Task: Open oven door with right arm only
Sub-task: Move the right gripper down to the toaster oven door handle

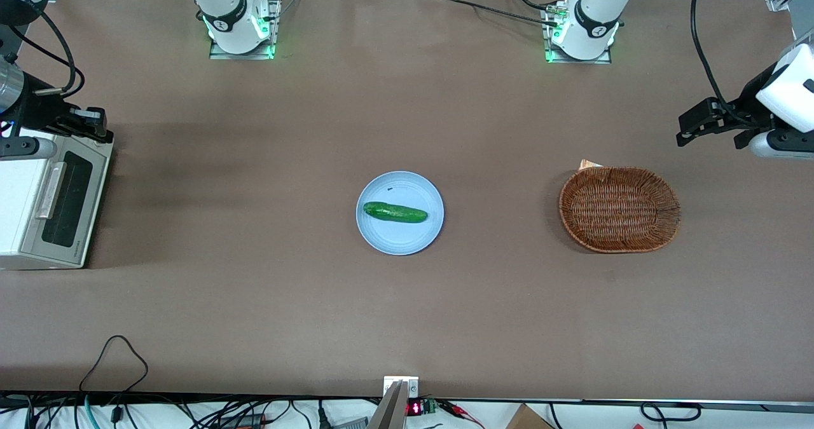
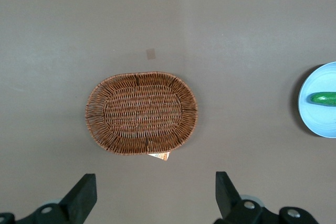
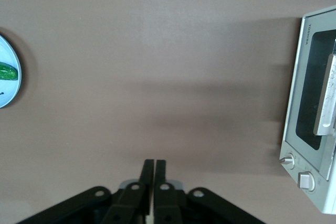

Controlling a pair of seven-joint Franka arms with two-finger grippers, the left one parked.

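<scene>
Oven door [image 1: 62,205] is shut, w/ its pale handle [image 1: 49,190] near the top edge; the oven sits at the working arm's end of the counter [image 1: 407,314]. Right arm's gripper [image 1: 95,127] hangs above the bare counter in front of the oven, near its end farthest from the front cam, fingers [image 3: 148,182] pressed together, holding nothing. Risk as I judge it: w/ fingers closed it can't grip the handle, so a hook could slip off, or a hard pull could drag the light oven. Plate [image 1: 400,213] w/ cucumber [image 1: 395,212] lies well apart
</scene>
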